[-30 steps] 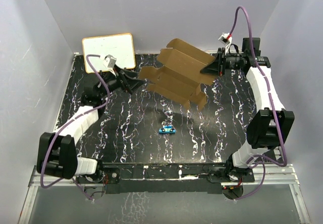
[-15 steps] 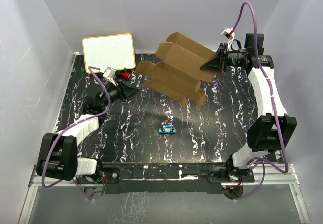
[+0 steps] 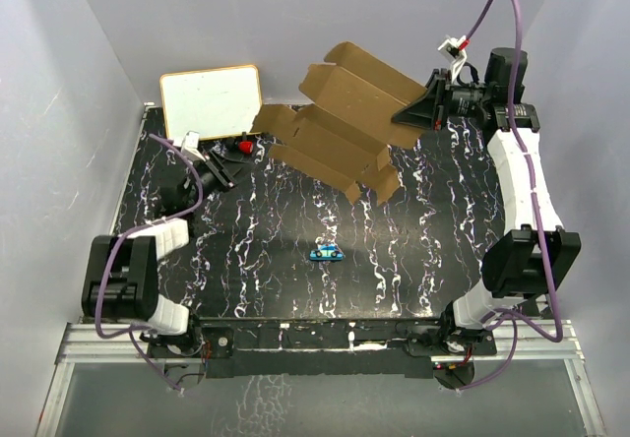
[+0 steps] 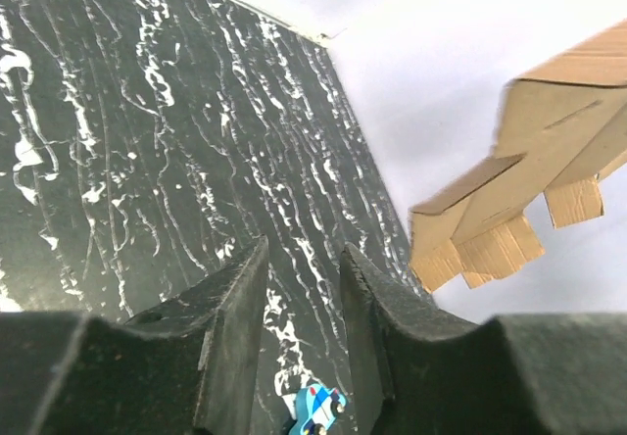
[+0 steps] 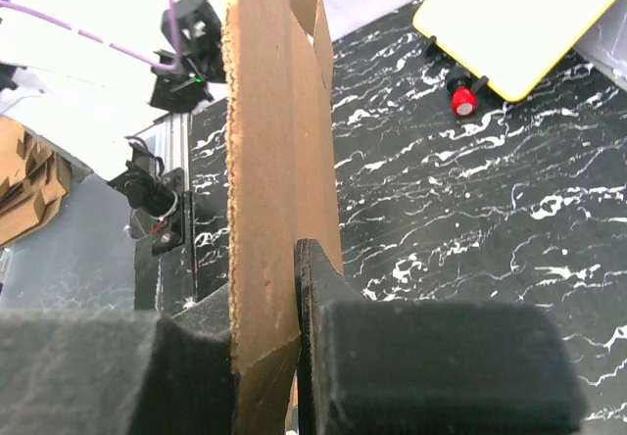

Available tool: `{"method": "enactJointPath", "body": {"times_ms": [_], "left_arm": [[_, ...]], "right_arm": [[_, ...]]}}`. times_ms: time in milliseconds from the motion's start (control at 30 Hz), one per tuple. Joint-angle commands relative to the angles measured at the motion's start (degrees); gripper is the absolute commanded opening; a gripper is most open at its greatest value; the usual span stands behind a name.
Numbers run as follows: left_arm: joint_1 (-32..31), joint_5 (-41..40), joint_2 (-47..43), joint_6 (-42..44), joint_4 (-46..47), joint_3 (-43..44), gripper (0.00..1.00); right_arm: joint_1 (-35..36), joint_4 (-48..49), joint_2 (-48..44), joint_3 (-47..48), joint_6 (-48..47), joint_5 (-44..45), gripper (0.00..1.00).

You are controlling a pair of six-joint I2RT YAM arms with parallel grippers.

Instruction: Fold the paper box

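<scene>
We have the paper box (image 3: 340,127) raised off the surface (image 3: 276,280) over its far-right part, close to the far edge. It tilts so that its right side sits highest and its left flaps dip toward the middle of the far edge.

It is plain brown cardboard, a die-cut sheet more than a carton. Several long panels are bent along their creases, small tabs hang from the near edge, and no side is closed. In the right wrist view its rough cut edge stands upright between our fingers.

The right jaws are clamped on the sheet's right-hand panel and carry its whole weight. The left jaws stand parted with nothing between them. They are well above the surface toward the far-left corner, well apart from the cardboard, beside a small red-capped thing (image 3: 244,147) and just in front of the white board (image 3: 210,100).

We judge the folding to be at an early stage, with the sheet held up for a second grip. Next the left arm (image 3: 162,235) must reach across to a free flap or panel. Then the two arms must work against each other along a crease, and the sheet may twist if we pull unevenly. A small blue toy car (image 3: 325,252) lies mid-surface, under no part of the sheet.
</scene>
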Motion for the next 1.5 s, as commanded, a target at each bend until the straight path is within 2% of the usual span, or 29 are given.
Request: {"method": "enactJointPath", "body": {"times_ms": [0, 133, 333, 600, 1233, 1467], "left_arm": [[0.2, 5.1, 5.5, -11.5, 18.8, 3.3, 0.38], [0.2, 8.6, 12.1, -22.1, 33.0, 5.7, 0.42], [0.1, 9.5, 18.7, -33.0, 48.9, 7.8, 0.45], [-1.6, 11.3, 15.6, -31.9, 49.3, 8.0, 0.51], [-3.0, 13.7, 5.9, -27.3, 49.5, 1.7, 0.51], [-5.3, 14.2, 5.0, -26.0, 49.4, 2.5, 0.52]], "right_arm": [[-0.1, 18.3, -5.1, -1.5, 13.8, -5.9, 0.08], [0.1, 31.6, -6.9, -5.5, 25.3, -7.3, 0.08], [0.3, 37.3, -7.3, -7.0, 30.3, -7.6, 0.08], [0.5, 40.8, -7.1, -8.3, 33.2, -7.3, 0.08], [-0.4, 41.0, -6.5, -8.7, 32.9, -5.9, 0.08], [-0.4, 40.9, -6.5, -9.2, 32.3, -5.5, 0.08]]}}
